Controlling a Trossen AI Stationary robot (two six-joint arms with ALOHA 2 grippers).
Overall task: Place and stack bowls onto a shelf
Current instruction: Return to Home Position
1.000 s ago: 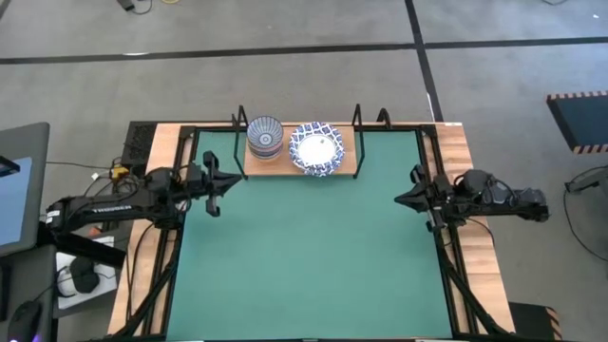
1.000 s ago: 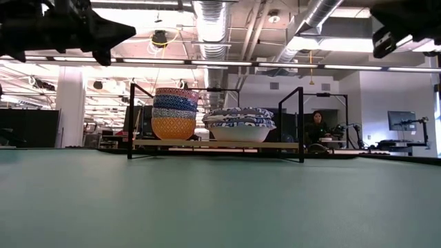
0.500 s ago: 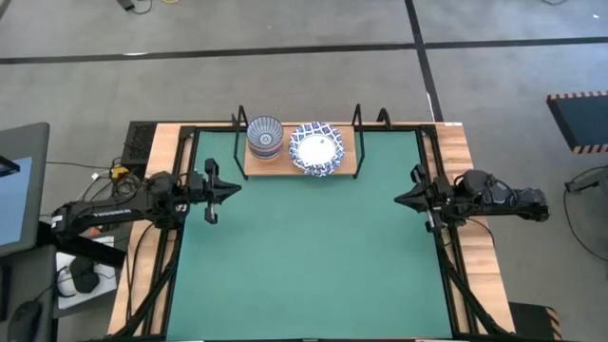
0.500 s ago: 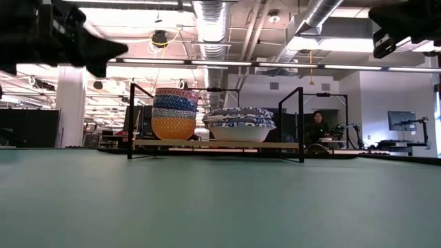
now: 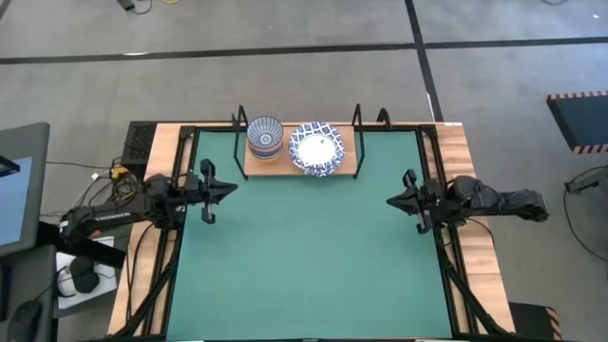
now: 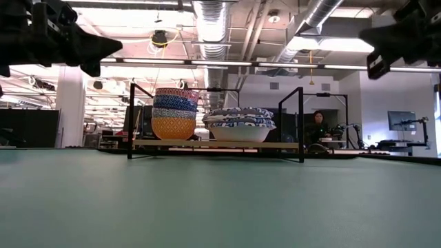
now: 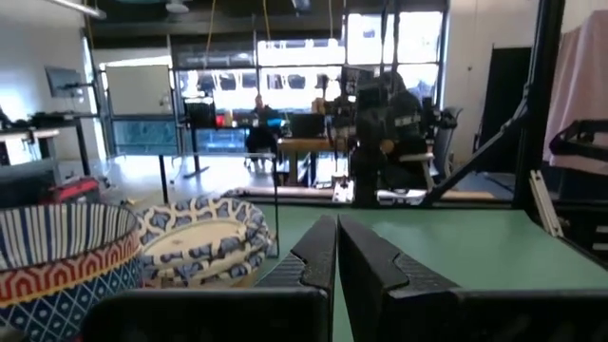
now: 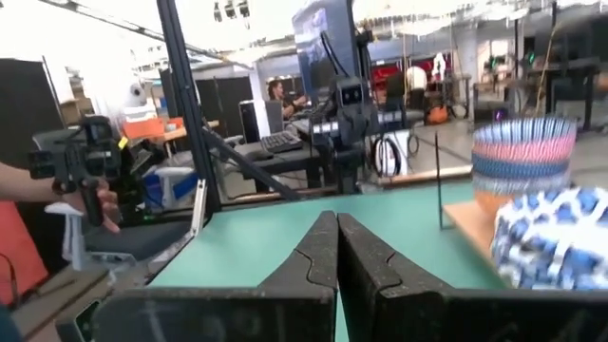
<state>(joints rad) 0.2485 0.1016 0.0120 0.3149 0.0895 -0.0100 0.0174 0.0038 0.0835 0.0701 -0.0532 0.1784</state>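
Note:
The light-wood shelf (image 5: 348, 163) on its black wire frame stands at the far edge of the green mat. On it sit a stack of small bowls (image 5: 265, 136), dark-blue striped one on top and yellow one at the bottom (image 6: 173, 127), and beside it a stack of wide white bowls with blue patterned rims (image 5: 316, 148) (image 6: 242, 124). My left gripper (image 5: 231, 186) hovers shut over the mat's left edge, my right gripper (image 5: 390, 201) shut over its right edge. Both are raised and hold nothing. Each wrist view shows shut fingers (image 7: 336, 249) (image 8: 336, 245) and the bowl stacks off to one side.
The green mat (image 5: 304, 266) covers the table between black frame rails. The shelf has bare board to the right of the wide bowls. People and desks show in the room behind; a hand holding a device (image 8: 90, 180) shows beyond the table in the right wrist view.
My left gripper has come down slightly. My right gripper has moved a little toward the table's middle. The bowls and shelf have stayed put.

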